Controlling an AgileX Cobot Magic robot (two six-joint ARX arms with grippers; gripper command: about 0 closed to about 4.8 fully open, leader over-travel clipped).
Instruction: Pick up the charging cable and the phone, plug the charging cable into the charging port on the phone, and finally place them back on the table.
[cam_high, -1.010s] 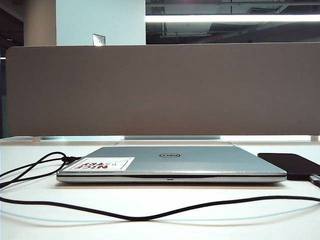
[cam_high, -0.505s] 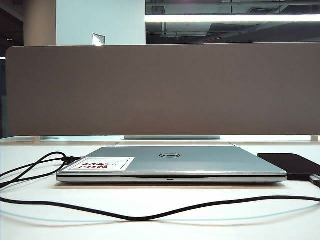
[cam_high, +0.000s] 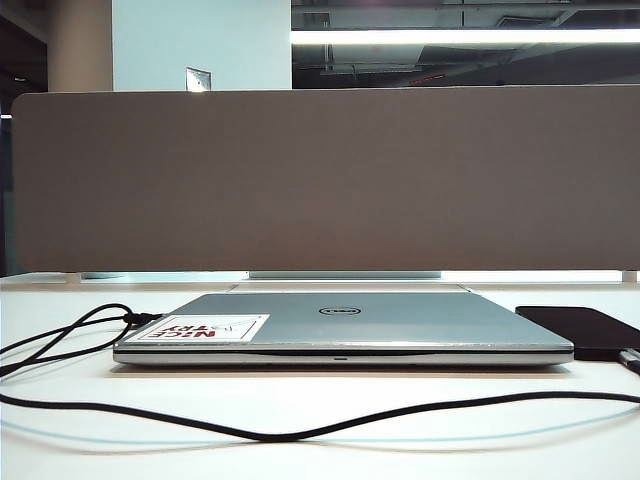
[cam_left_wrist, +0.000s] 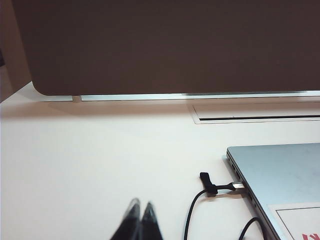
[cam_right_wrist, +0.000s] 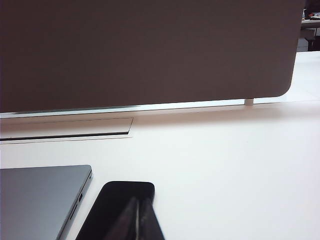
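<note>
Left claw (cam_left_wrist: 139, 212): two dark, glossy, tapered fingertips pressed together, nothing between them, poised over bare white bench (cam_left_wrist: 90, 165) a little way from the laptop's corner. Right claw (cam_right_wrist: 140, 210): same dark slim tips, pressed together, empty, over the near end of the phone (cam_right_wrist: 125, 200), a flat black slab with rounded corners and a glossy face, lying flat on the bench just beside the laptop (cam_high: 340, 325). Laptop: closed, brushed silver lid, white sticker with red letters. A thin black cord (cam_left_wrist: 220, 189) plugs into its side. The charging cable (cam_high: 300, 430), long, thin, matte black, sags in a shallow curve across the bench in front of the laptop. Behind, a tall grey-brown divider panel (cam_high: 320, 180), cloth-textured, with rounded corners.
</note>
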